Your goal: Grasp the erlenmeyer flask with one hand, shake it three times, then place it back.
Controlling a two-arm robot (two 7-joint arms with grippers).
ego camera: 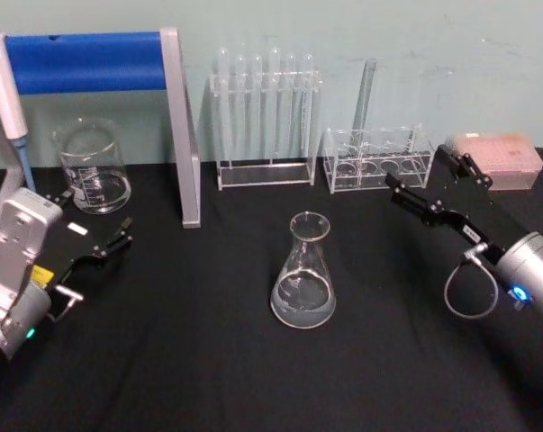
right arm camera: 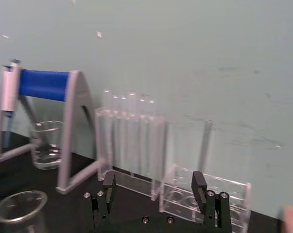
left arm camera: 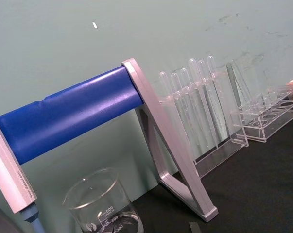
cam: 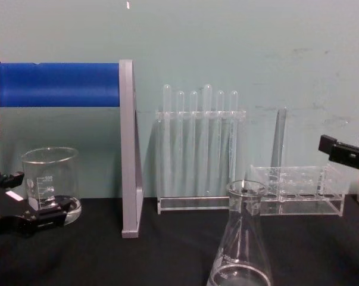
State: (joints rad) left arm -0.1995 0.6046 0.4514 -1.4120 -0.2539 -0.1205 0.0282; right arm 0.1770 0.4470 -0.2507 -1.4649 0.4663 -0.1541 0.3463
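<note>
The erlenmeyer flask [ego camera: 303, 281] stands upright at the middle of the black table, clear glass with a little clear liquid at its base. It rises large in the chest view [cam: 241, 245], and its rim [right arm camera: 19, 208] shows in the right wrist view. My right gripper [ego camera: 419, 171] hovers open to the right of the flask and farther back, in front of the low rack, apart from the flask. The right wrist view shows its two black fingers spread wide with nothing between them [right arm camera: 153, 185]. My left gripper [ego camera: 95, 218] rests open at the left, near the beaker.
A glass beaker [ego camera: 93, 167] stands back left under a grey stand with a blue bar [ego camera: 91, 60], which holds a pipette [ego camera: 4, 83]. A rack of test tubes [ego camera: 264, 117], a low clear rack [ego camera: 379, 158] and a pink box [ego camera: 494, 160] line the back.
</note>
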